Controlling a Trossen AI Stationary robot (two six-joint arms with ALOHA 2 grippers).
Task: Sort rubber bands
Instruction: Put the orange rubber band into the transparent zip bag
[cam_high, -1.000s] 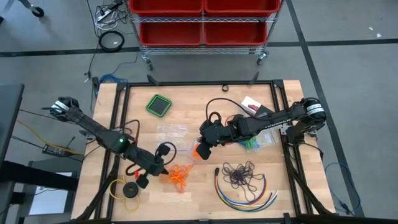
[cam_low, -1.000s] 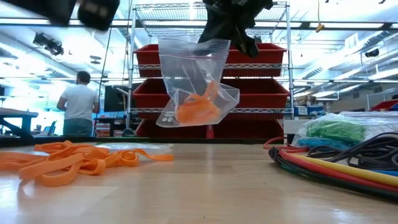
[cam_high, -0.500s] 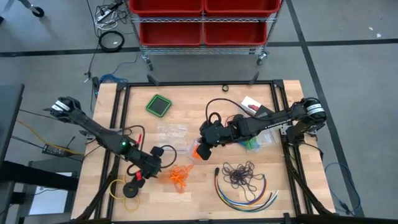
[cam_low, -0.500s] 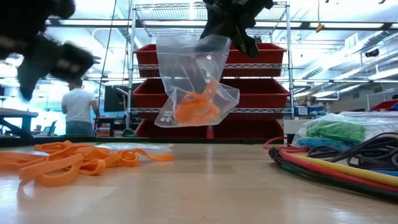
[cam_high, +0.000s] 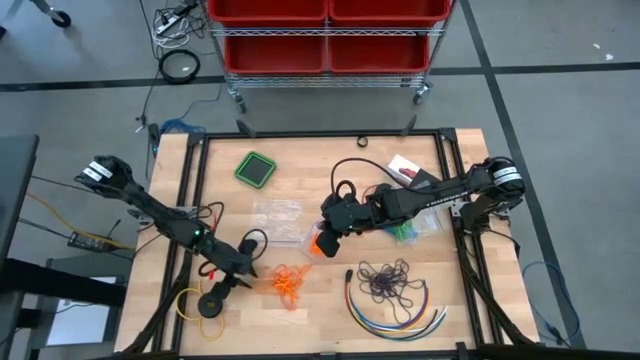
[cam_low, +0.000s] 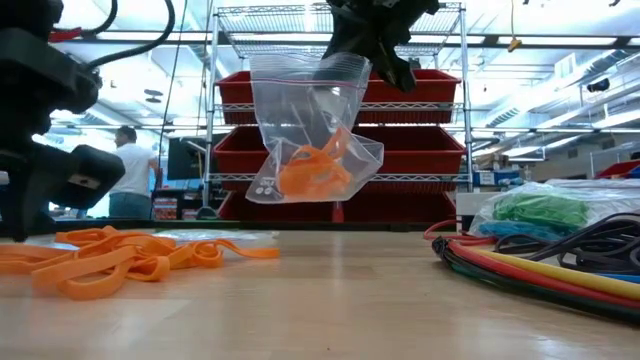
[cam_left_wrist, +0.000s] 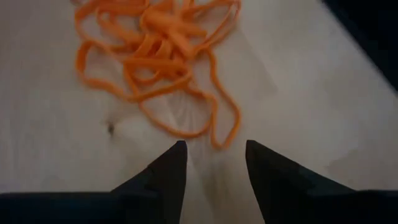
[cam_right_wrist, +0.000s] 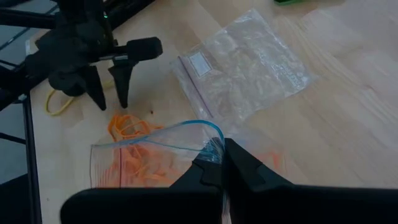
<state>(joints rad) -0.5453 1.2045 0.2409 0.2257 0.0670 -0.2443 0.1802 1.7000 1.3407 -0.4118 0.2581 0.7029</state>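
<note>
- Left gripper (cam_high: 247, 271) is held low over the table, its two fingers parted and empty, just beside the loose orange rubber bands (cam_high: 287, 283) that are spread on the wood.
- Right gripper (cam_high: 327, 240) is seen closed on the top edge of a clear zip bag (cam_low: 310, 130), which is held up off the table with a bunch of orange bands already inside it.
- Sorting is judged to be partway done: some orange bands are bagged, while a loose orange pile and a tangle of dark bands (cam_high: 388, 279) are left on the table; green bands (cam_low: 540, 212) are seen bagged on the right.
- A pale wooden table (cam_high: 320, 320) is used; red bins (cam_high: 325, 35) on a wire rack are seen behind it, and a person (cam_low: 125, 172) stands in the room beyond.
</note>
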